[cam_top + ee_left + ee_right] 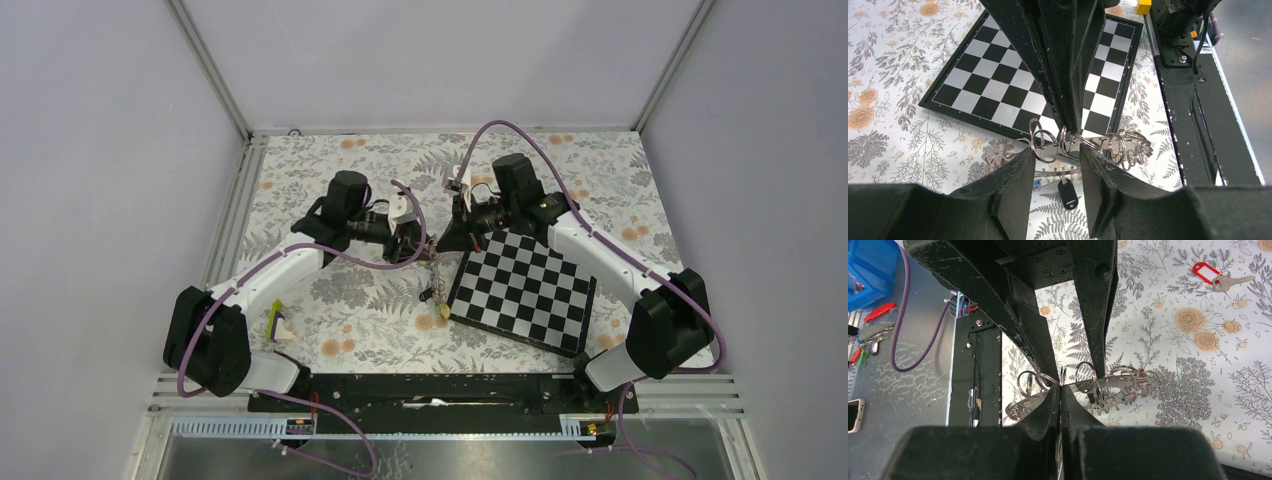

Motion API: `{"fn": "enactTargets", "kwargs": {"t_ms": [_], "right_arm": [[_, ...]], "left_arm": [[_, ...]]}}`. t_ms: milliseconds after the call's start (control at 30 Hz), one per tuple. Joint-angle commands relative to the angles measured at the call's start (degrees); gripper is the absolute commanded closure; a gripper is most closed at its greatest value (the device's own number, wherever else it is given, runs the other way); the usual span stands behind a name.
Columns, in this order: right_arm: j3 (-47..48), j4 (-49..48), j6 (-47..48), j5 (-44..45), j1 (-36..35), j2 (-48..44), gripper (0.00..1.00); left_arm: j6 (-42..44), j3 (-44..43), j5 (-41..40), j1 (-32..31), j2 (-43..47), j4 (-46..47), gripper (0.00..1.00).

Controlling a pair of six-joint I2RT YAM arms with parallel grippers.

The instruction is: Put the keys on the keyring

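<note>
Metal keyring [1083,142], strung with small split rings [1128,150], hangs above the table [898,140] beside the chessboard [978,75] corner, pinched in the tightly closed right gripper [1060,387] while the left gripper [1055,152] straddles it spread (gripping nothing), so a clumsy closing might twist it loose.

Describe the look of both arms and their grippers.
Both the left arm and right arm have white links between bulky black joints, each trailed by a purple cable. The left gripper and right gripper are matte black, scuffed and wedge-shaped.
</note>
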State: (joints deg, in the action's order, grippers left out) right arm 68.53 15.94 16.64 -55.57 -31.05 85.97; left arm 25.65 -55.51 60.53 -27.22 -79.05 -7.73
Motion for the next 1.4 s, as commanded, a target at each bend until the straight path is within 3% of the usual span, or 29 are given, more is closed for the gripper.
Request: {"fn": "enactTargets", "kwargs": {"t_ms": [0,433,867,1367], "right_arm": [[0.46,-3.29,0.38,-0.59,0.29,-0.94,1.00],[-2.20,-3.21,4.87,-1.81,0.28,-1.13,1.00],[-0.73,-3.31,2.28,-1.38,0.29,-0.24,1.00],[-2.18,-4.77,2.89,-0.42,0.29,-0.97,1.00]], "left_arm": [[3.58,-2.41,1.17,-0.90,0.99,-0.46,0.57],[5.18,-4.05,-3.11,-1.08,1.17,-0.27,0.57],[5.65,-0.64,-3.75,-3.78,0.28,2.31,0.57],[11.33,-4.18,-9.39,-4.24,1.87,-5.95,0.53]]}}
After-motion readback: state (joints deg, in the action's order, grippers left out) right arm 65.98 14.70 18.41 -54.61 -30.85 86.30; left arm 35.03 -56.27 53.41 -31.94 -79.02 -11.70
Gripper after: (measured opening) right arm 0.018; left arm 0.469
